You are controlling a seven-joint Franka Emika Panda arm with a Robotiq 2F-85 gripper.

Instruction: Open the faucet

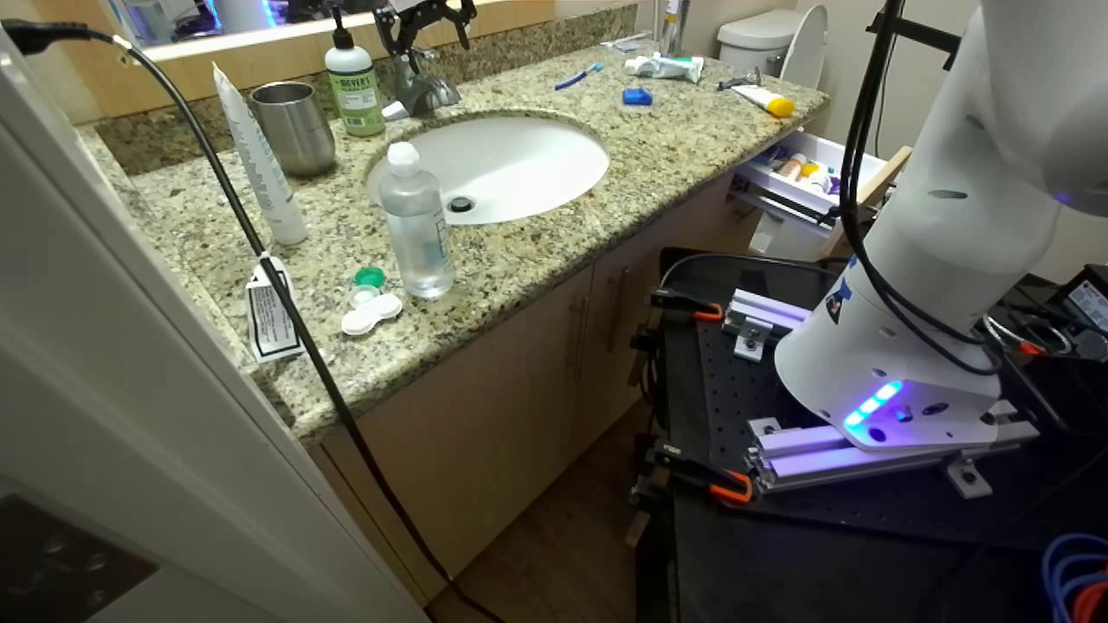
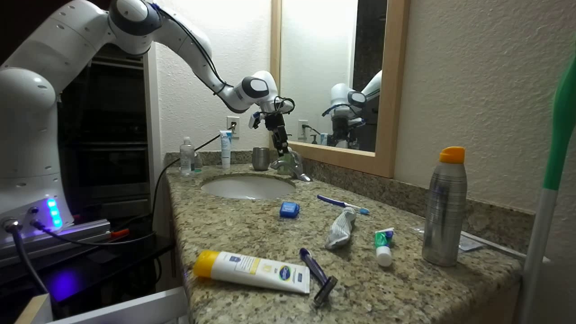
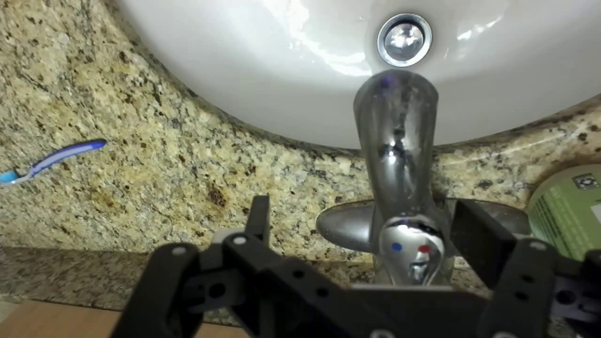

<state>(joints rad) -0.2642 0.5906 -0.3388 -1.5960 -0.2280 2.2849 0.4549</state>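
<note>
The faucet is a grey-silver metal tap with a short spout over the basin. It shows in both exterior views and in the wrist view. In the wrist view its handle has a blue and a red dot; the handle's lower end is hidden behind the gripper body. My gripper is open above the faucet, as both exterior views show. In the wrist view the gripper has its fingers on either side of the handle, the right one much closer. I cannot tell whether it touches.
The white basin is in front of the faucet. A green soap bottle and a metal cup stand beside it. A clear bottle stands at the basin's near edge. The mirror is behind. A blue toothbrush lies on the counter.
</note>
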